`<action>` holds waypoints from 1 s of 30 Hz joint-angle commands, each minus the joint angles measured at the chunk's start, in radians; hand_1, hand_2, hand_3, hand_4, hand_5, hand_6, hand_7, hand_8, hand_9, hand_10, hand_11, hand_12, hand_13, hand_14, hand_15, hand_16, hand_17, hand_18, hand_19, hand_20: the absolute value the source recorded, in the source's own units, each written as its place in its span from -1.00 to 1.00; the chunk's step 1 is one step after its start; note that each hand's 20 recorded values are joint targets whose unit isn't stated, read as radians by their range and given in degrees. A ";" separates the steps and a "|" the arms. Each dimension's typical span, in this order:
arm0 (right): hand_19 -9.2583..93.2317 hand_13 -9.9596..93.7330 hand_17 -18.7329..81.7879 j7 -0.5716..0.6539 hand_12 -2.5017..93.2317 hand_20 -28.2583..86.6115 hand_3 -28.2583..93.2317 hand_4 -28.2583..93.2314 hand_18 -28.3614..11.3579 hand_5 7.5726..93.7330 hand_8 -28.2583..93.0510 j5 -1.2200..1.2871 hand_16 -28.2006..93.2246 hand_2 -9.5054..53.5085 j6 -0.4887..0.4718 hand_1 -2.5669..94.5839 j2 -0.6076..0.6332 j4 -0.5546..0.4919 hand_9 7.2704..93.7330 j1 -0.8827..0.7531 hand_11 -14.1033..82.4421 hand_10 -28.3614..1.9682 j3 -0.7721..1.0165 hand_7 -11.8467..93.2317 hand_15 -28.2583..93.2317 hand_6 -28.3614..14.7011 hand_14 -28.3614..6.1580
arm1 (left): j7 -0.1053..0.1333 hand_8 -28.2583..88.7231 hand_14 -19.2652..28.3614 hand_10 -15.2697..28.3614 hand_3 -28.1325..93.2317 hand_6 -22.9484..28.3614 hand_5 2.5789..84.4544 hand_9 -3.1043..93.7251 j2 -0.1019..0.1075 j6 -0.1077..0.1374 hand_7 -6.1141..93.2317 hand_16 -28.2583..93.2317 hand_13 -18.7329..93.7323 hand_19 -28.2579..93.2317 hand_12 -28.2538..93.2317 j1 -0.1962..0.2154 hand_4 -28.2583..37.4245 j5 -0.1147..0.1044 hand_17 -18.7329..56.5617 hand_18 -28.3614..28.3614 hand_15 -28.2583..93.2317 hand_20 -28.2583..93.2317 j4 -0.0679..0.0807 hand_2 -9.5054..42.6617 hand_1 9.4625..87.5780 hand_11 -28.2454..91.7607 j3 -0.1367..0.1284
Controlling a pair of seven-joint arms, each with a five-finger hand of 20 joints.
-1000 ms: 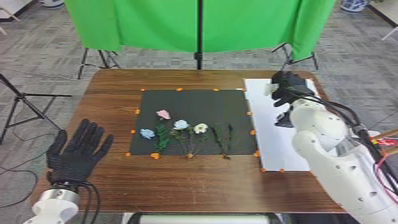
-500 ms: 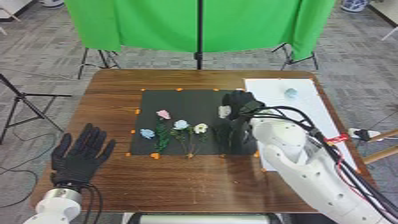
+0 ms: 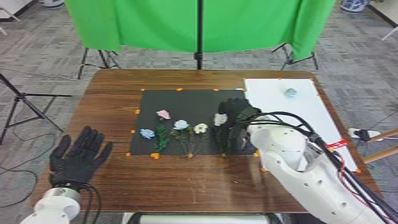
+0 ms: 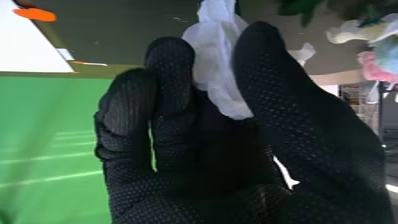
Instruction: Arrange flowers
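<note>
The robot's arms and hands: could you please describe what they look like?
Both arms are white; the right one has rounded shell segments with dark cables running along it. The left hand and right hand wear black fabric gloves with a fine dotted texture on the right.

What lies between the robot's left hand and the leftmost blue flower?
In the head view: bare table, then an orange mark and the black mat.
</note>
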 commanded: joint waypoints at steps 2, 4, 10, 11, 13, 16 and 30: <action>0.83 0.34 0.11 -0.029 -0.58 0.01 0.64 -1.00 -0.65 0.15 -0.81 -0.031 0.07 -1.00 -0.071 0.26 -0.006 -0.023 0.16 -0.003 -0.30 -0.18 0.013 -0.30 0.29 0.20 0.18 | 0.005 -0.72 0.51 0.40 0.70 0.24 0.13 -0.07 -0.003 0.010 -0.43 -0.67 -0.08 0.17 -0.33 0.005 -1.00 -0.011 -0.65 0.56 0.36 -0.26 -0.002 -0.01 -0.52 -0.01 -0.002; 0.82 0.33 0.10 -0.030 -0.60 0.00 0.65 -1.00 -0.66 0.11 -0.80 -0.039 0.05 -1.00 -0.080 0.25 -0.006 -0.026 0.13 -0.005 -0.33 -0.18 0.016 -0.32 0.27 0.20 0.17 | 0.009 -0.72 0.51 0.40 0.70 0.24 0.13 -0.07 0.000 0.010 -0.43 -0.67 -0.08 0.17 -0.33 0.006 -1.00 -0.015 -0.65 0.56 0.36 -0.26 -0.002 -0.01 -0.52 -0.01 0.000; 0.81 0.28 0.08 -0.022 -0.63 -0.01 0.73 -1.00 -0.68 -0.01 -0.78 -0.047 -0.02 -1.00 -0.089 0.19 -0.006 -0.031 0.00 -0.005 -0.41 -0.23 0.019 -0.38 0.27 0.16 0.08 | 0.010 -0.72 0.51 0.40 0.70 0.24 0.13 -0.07 -0.003 0.018 -0.42 -0.68 -0.08 0.17 -0.33 0.008 -1.00 -0.021 -0.65 0.56 0.37 -0.26 -0.004 -0.01 -0.52 0.00 0.000; 0.81 0.26 0.07 -0.017 -0.64 -0.01 0.76 -1.00 -0.70 -0.07 -0.78 -0.048 -0.06 -1.00 -0.084 0.16 -0.006 -0.028 -0.05 -0.004 -0.42 -0.24 0.018 -0.40 0.29 0.14 0.03 | 0.011 -0.72 0.51 0.40 0.70 0.24 0.13 -0.07 -0.003 0.019 -0.42 -0.68 -0.08 0.17 -0.33 0.007 -1.00 -0.023 -0.65 0.56 0.36 -0.26 -0.003 -0.01 -0.52 0.00 0.000; 0.82 0.22 0.06 -0.007 -0.65 -0.02 0.82 -1.00 -0.71 -0.14 -0.77 -0.045 -0.12 -1.00 -0.082 0.12 -0.006 -0.029 -0.13 -0.003 -0.43 -0.29 0.018 -0.41 0.32 0.10 -0.05 | 0.011 -0.72 0.51 0.40 0.70 0.24 0.13 -0.07 -0.003 0.021 -0.42 -0.68 -0.08 0.17 -0.33 0.007 -1.00 -0.022 -0.65 0.56 0.37 -0.26 -0.004 -0.01 -0.52 0.00 -0.001; 0.82 0.20 0.05 0.000 -0.66 -0.03 0.88 -1.00 -0.73 -0.21 -0.77 -0.044 -0.24 -1.00 -0.079 0.08 -0.006 -0.031 -0.22 -0.006 -0.43 -0.37 0.024 -0.44 0.36 0.05 -0.15 | 0.012 -0.72 0.51 0.40 0.71 0.24 0.12 -0.07 -0.001 0.021 -0.42 -0.68 -0.08 0.17 -0.33 0.007 -1.00 -0.023 -0.65 0.56 0.37 -0.26 -0.004 -0.01 -0.52 0.00 0.000; 0.82 0.18 0.04 0.072 -0.68 -0.05 0.88 -1.00 -0.77 -0.19 -0.76 -0.033 -0.30 -1.00 -0.027 0.00 -0.013 -0.061 -0.23 -0.025 -0.44 -0.40 0.098 -0.45 0.33 0.06 -0.21 | 0.006 -0.73 0.50 0.40 0.71 0.24 0.11 -0.08 -0.008 -0.003 -0.40 -0.68 -0.09 0.17 -0.33 0.004 -1.00 -0.012 -0.65 0.56 0.37 -0.26 -0.001 -0.12 -0.47 0.01 0.000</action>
